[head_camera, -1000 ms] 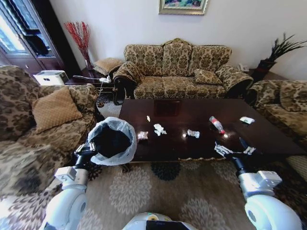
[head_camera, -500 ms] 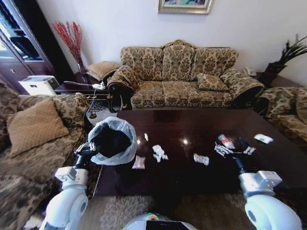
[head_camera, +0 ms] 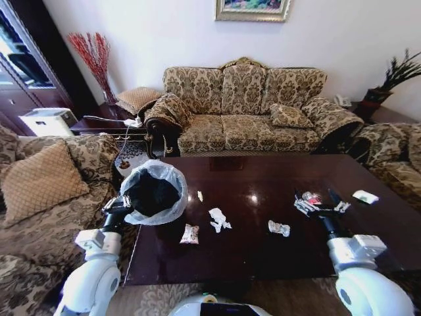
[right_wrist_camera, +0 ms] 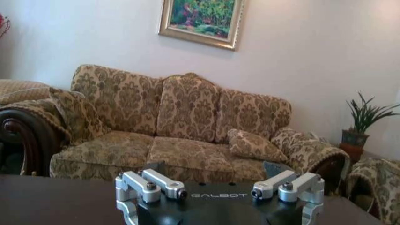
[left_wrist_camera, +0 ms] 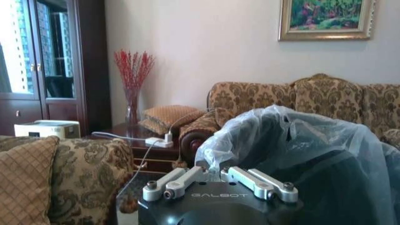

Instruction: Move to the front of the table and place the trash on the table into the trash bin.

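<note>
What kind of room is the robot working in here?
Most likely a home living room: a floral-patterned three-seat sofa stands against the wall, a gold-framed painting hangs above it, and a glossy dark brown coffee table with scraps on it sits in front.

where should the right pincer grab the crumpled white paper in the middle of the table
Probably from straight above, across the narrower middle of the crumpled white paper. It lies low and flat on the table, so a side approach would likely scrape the top. The right pincer, open, hovers off to its right.
</note>
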Available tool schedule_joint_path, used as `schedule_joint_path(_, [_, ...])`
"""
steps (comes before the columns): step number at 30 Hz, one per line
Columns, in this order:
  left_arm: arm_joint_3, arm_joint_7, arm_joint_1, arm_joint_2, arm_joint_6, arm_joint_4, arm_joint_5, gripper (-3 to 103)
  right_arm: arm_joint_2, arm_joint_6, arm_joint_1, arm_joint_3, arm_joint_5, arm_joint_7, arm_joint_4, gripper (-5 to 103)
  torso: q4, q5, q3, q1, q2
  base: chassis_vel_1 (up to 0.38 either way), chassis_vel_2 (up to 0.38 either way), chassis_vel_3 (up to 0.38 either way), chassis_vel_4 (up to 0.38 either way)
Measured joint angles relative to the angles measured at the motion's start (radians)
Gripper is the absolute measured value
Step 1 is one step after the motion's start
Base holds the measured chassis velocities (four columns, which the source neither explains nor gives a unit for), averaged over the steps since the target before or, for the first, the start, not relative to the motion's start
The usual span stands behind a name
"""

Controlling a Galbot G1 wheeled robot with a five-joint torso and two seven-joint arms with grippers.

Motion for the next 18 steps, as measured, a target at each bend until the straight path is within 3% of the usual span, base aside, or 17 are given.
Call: schedule_joint_path(18, [0.000, -0.001, 0.000, 0.000, 0.000, 0.000, 0.000, 3, 0.000, 0.000, 0.000, 0.000, 0.000, 0.000, 0.000, 100, 0.0000, 0.0001, 0.000, 0.001, 0.000, 0.000, 0.000, 0.000, 0.000])
